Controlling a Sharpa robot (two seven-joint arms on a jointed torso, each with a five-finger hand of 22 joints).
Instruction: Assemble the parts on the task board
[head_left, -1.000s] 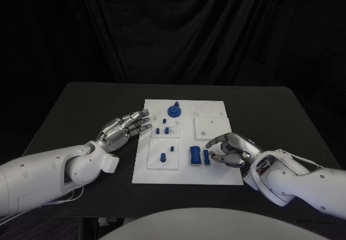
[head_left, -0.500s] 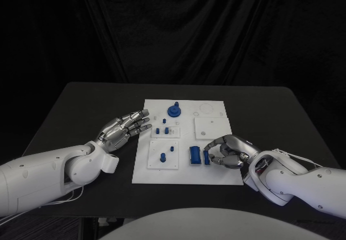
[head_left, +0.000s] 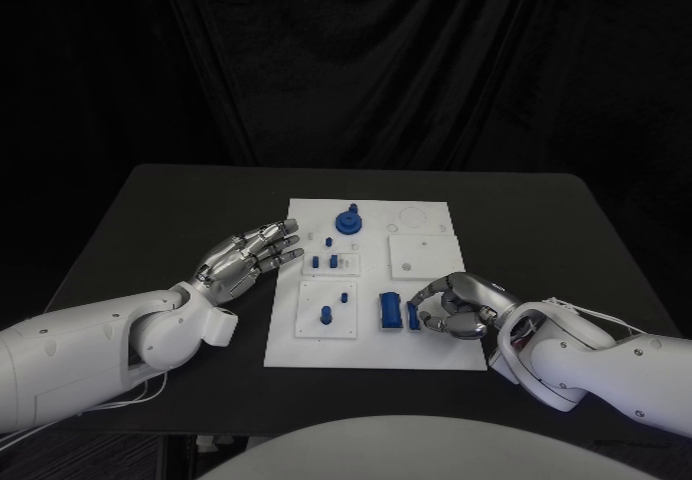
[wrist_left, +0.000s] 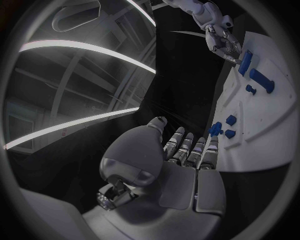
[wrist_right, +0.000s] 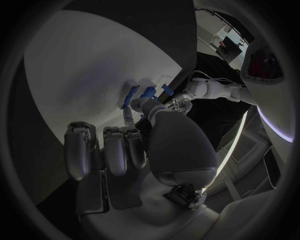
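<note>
The right robot hand (head_left: 459, 305) curls over the blue parts (head_left: 395, 310) at the near right of the task board (head_left: 433, 352), its grip not clear, so a part may slip aside, while the left robot hand (head_left: 253, 256) waits open beside the board.

fingertips of the silver many-fingered right hand (head_left: 459, 305) curled over the narrow blue upright part (head_left: 413, 316) on the white task board (head_left: 433, 355), contact hidden; perhaps touching. in the right wrist view, small blue parts (wrist_right: 147, 92) half covered by the thumb, shapes unreadable.
</note>
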